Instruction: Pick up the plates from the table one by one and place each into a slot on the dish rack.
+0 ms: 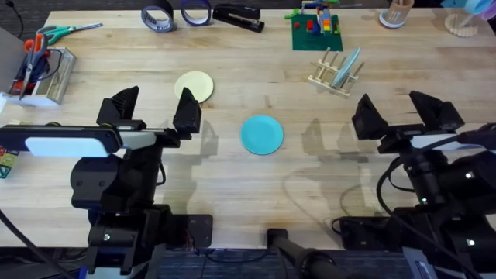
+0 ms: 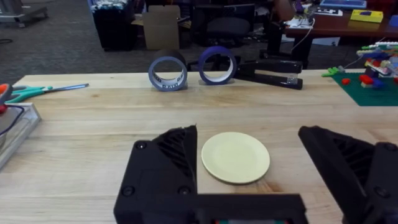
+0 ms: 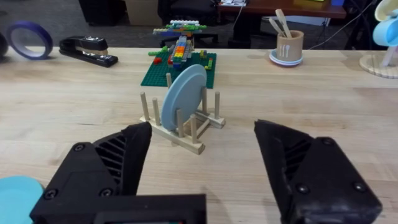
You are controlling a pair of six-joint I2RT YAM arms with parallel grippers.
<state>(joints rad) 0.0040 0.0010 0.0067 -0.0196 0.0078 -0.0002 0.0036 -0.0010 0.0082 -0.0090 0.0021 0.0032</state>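
The left gripper (image 2: 249, 180) – fingers wide open, empty – frames the pale yellow plate (image 2: 236, 157) between them, probably to grasp it.

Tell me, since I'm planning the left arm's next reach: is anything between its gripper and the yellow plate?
Nothing visible. The left gripper is open, and the pale yellow plate lies flat on bare table just ahead of its fingers.

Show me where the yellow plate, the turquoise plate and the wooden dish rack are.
pale yellow plate (image 2: 236, 157), left wrist view, middle of its face.
turquoise plate (image 1: 262, 134), overhead view, centre of its face.
dish rack (image 3: 185, 140), right wrist view, near wooden base rail.
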